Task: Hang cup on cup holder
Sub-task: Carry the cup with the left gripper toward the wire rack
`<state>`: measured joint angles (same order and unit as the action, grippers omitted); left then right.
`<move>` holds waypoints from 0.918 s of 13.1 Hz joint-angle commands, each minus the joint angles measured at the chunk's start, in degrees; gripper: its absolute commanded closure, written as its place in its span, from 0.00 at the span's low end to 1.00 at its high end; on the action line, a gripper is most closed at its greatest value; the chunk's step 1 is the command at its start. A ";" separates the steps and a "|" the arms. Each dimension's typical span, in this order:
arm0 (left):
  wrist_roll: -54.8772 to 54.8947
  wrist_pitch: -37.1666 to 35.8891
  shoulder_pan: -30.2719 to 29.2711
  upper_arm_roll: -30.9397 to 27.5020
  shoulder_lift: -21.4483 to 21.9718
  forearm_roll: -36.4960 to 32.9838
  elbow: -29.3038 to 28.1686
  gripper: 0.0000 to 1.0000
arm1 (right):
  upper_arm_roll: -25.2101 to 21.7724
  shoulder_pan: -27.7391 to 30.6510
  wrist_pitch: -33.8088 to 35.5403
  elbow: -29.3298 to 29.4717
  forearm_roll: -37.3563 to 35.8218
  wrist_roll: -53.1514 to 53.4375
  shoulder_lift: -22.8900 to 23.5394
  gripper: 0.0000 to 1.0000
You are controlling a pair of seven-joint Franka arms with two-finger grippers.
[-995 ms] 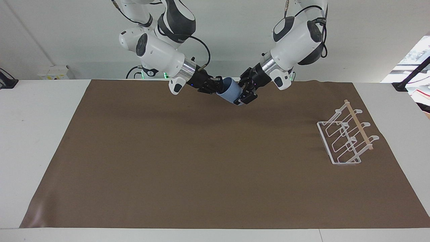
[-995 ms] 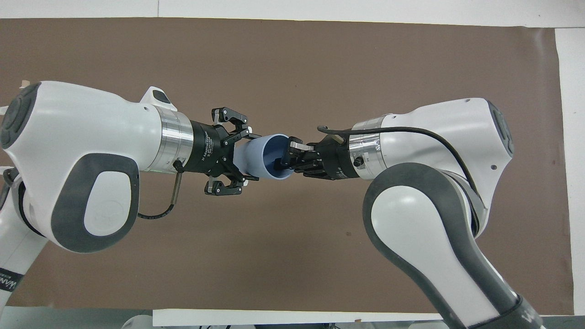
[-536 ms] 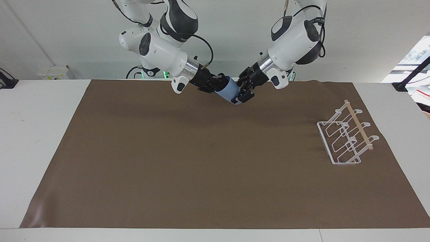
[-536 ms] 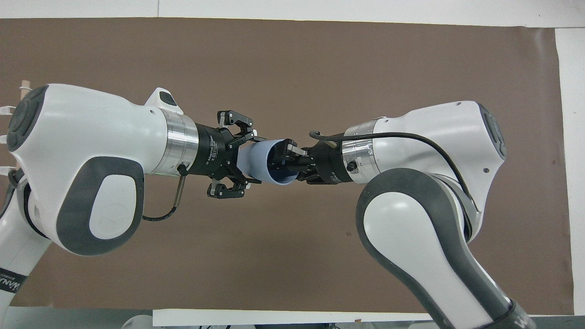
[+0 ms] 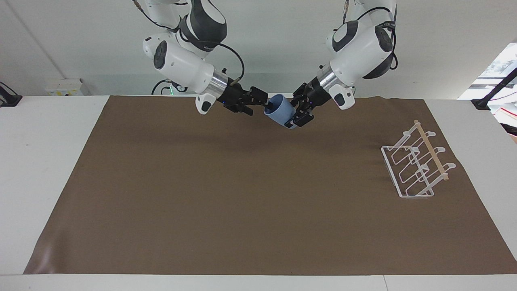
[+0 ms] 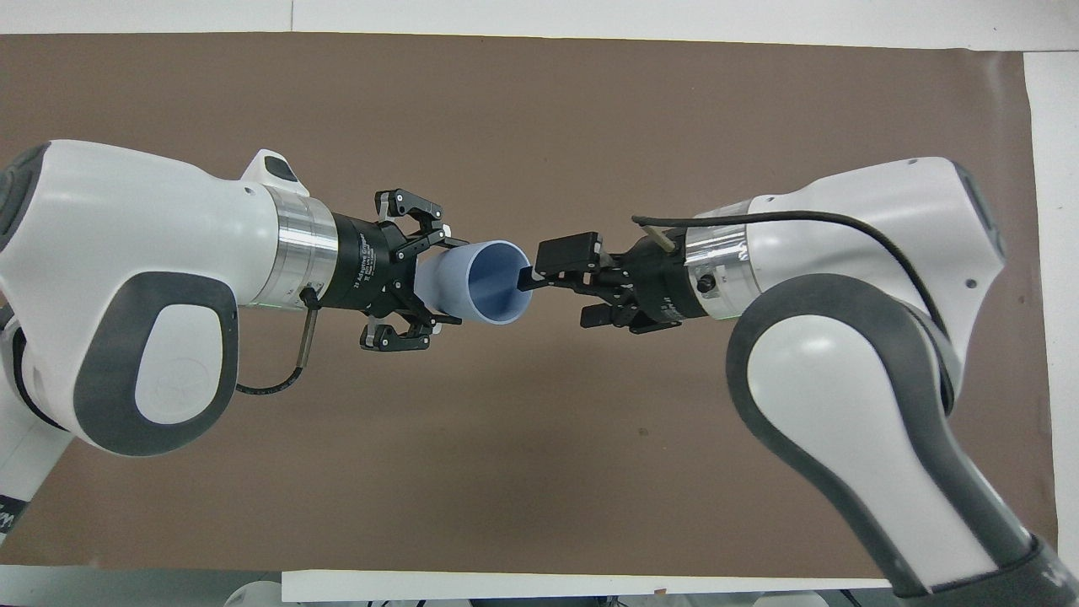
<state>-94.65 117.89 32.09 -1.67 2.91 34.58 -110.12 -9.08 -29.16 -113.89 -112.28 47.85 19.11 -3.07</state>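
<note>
Over the brown mat's [image 5: 242, 194] middle, left gripper [image 6: 438, 278] clamps the narrow base of a light-blue tapered handleless cup [image 6: 480, 282] tipped sideways, right gripper [image 6: 560, 287] spread wide by its rim.

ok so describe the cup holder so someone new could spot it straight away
Start from the brown mat covering the table. At the mat's left-arm end stands the cup holder, a white wire rack. Its looped prongs and one pale wooden rod across the top set it apart.

Even, bright overhead light fills both views. Soft, faint shadows lie on the brown mat [image 5: 258, 190] below the arms. A blown-out window [image 5: 501, 64] glares at one edge.
</note>
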 commanded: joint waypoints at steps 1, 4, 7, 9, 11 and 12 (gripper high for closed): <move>0.78 -1.35 -2.55 -0.09 0.96 -5.72 -0.54 1.00 | 0.20 3.66 2.44 -0.39 -11.50 0.75 -4.74 0.00; 1.48 -6.60 -4.57 -0.09 0.00 -24.94 1.73 1.00 | 0.12 7.44 4.19 0.57 -28.02 0.31 -6.16 0.00; 1.66 -11.45 -6.16 0.00 -0.18 -46.10 3.07 1.00 | -0.06 10.08 10.50 5.65 -40.88 -5.04 -5.46 0.00; 1.75 -11.72 -7.13 0.00 -1.31 -61.05 2.98 1.00 | -0.06 14.20 18.05 10.48 -44.23 -7.40 -5.19 0.00; 1.48 -15.49 -6.61 0.00 -4.56 -76.78 2.80 1.00 | -0.06 18.68 23.16 13.31 -48.71 -15.12 -4.32 0.00; 1.31 -16.63 -6.43 0.00 -5.62 -82.43 2.71 1.00 | -0.06 20.79 24.75 13.15 -50.99 -18.03 -4.40 0.00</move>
<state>-93.59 103.94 25.43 -2.03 0.27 -39.15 -108.35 -9.61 -11.93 -92.21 -101.30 0.01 6.28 -9.21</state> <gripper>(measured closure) 0.247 0.000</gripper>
